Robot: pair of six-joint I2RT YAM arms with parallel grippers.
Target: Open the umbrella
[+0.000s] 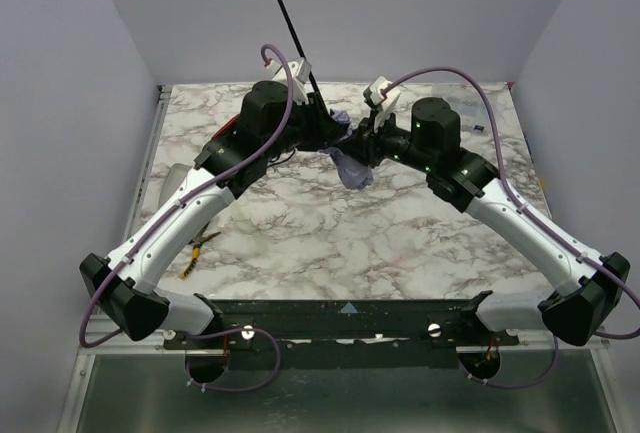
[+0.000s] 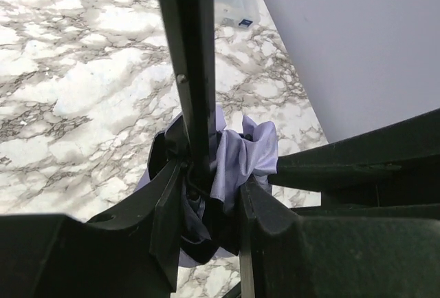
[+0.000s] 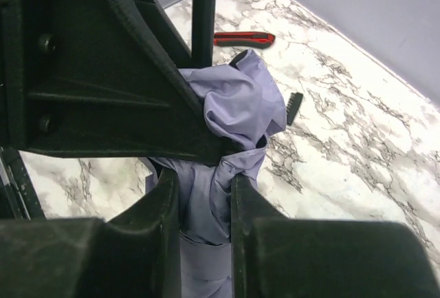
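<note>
Top view just shows the umbrella (image 1: 352,169) bunched at the middle of the counter (image 1: 300,238), shaft (image 1: 285,18) sticking up toward 12 — wrist views show more: left pincer (image 2: 210,191) easing open around the shaft, right pincer (image 3: 204,191) gripping the lavender folds — red knife (image 3: 244,38) at 12 beyond.

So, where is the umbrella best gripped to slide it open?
Probably the umbrella's black shaft just above the bunched lavender fabric, jaws closing across it from the side: it stands straight, rigid and bare there, while the fabric is soft.
</note>
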